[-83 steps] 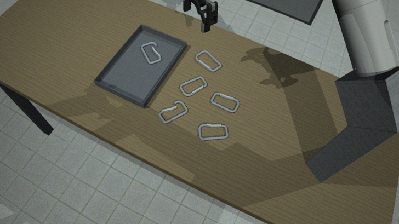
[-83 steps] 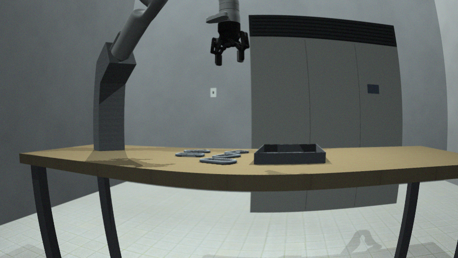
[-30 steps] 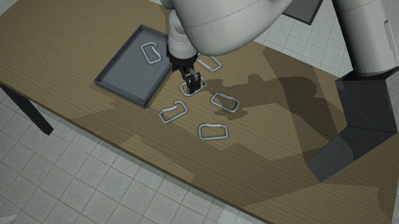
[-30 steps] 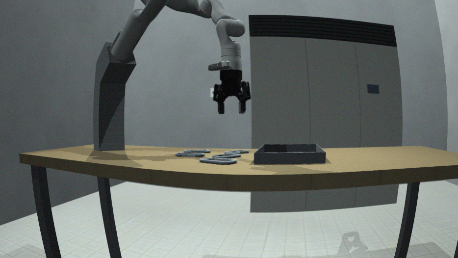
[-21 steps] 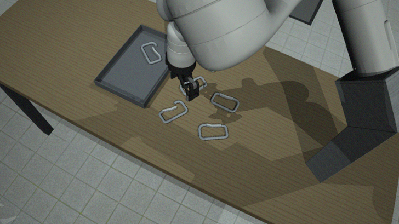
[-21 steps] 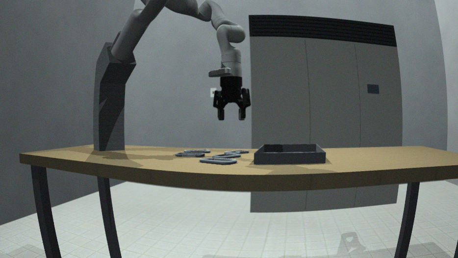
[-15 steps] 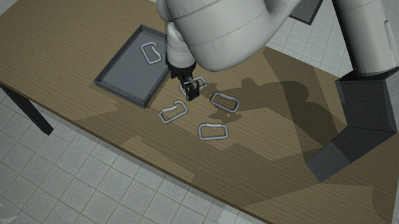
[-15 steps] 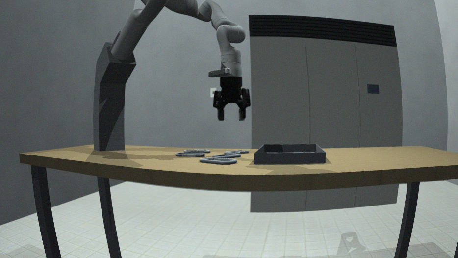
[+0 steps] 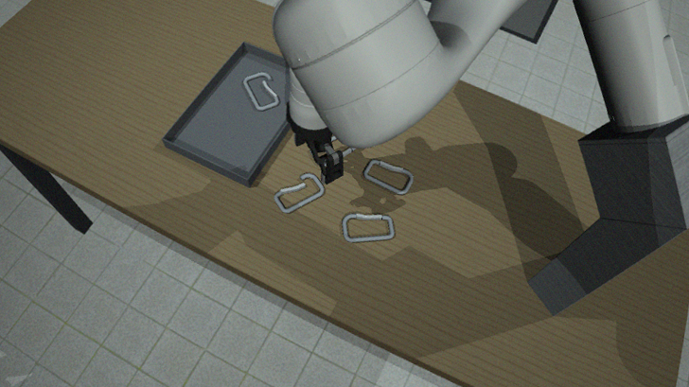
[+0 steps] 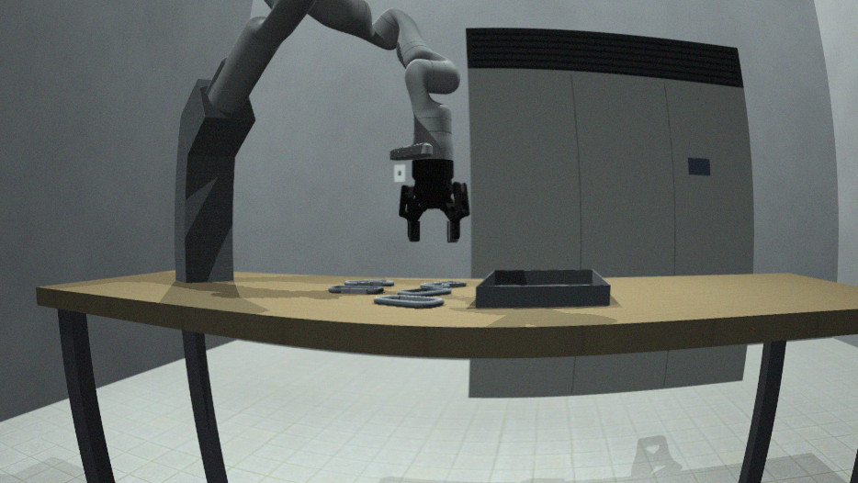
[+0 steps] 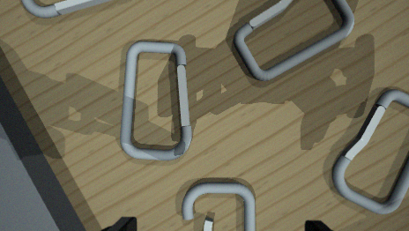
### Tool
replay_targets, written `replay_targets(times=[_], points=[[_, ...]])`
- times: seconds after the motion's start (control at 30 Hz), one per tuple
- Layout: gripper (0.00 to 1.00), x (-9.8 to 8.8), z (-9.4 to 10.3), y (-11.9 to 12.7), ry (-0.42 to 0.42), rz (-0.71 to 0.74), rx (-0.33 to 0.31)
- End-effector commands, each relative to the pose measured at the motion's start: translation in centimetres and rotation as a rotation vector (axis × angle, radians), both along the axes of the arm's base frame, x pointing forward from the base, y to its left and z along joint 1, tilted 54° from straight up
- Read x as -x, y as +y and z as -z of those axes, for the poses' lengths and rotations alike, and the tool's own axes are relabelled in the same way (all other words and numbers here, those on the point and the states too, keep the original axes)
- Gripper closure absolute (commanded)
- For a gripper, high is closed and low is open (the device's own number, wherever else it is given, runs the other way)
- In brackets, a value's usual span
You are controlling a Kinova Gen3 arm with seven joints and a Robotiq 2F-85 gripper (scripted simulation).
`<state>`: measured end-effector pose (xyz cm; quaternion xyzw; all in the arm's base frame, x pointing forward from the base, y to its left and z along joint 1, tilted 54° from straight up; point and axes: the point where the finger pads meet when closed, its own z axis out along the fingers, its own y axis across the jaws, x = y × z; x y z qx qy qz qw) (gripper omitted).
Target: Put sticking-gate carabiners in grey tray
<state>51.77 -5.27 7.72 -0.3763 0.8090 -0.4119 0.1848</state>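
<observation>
- Pale floor tiles (image 9: 159, 311) (image 10: 360, 420) are seen under a wooden table (image 9: 102, 89) (image 10: 690, 294) (image 11: 264, 154); a grey cabinet (image 10: 516, 167) is seen beyond it.
- On the table, the arm (image 9: 353, 43) (image 10: 432, 77) is carried by a dark pedestal (image 9: 640, 172) (image 10: 207, 197).
- The grey tray (image 9: 208, 164) (image 10: 540, 297) (image 11: 40, 163) is set on the tabletop; inside it one carabiner (image 9: 251, 94) is laid, its gate tipped inward.
- The gripper (image 9: 330, 170) (image 10: 433, 230) (image 11: 216, 226) is held above the table, pointed down; its fingers are spread wide and nothing is grasped.
- Five carabiners are left outside the tray. On the open-gated carabiner (image 9: 305, 202) (image 10: 459, 286) (image 11: 249, 207), a gap is shown between gate and hook. Closed gates are seen on the middle carabiner (image 9: 347, 151) (image 10: 429, 294) (image 11: 127, 97), partly hidden from above, and on the two carabiners nearer the pedestal, one bordered by shadow (image 9: 385, 185) (image 10: 354, 292) (image 11: 304, 55), the other (image 9: 368, 240) (image 10: 368, 285) (image 11: 361, 198) just beside it. The fifth carabiner (image 10: 408, 304) (image 11: 41, 11) is cropped in the wrist view.
</observation>
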Motion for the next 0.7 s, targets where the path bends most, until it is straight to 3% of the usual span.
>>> replay_targets(times=[0.0,0.03,0.57,0.6,0.67], points=[[0.0,0.0,0.0,0.0,-0.001,0.001,0.0],[0.0,-3.0,2.9,-2.7,-0.002,0.002,0.0],[0.0,-3.0,2.9,-2.7,-0.002,0.002,0.0],[0.0,-4.5,4.3,-3.9,-0.003,-0.002,-0.001],[0.0,-4.5,4.3,-3.9,-0.003,-0.002,-0.001]])
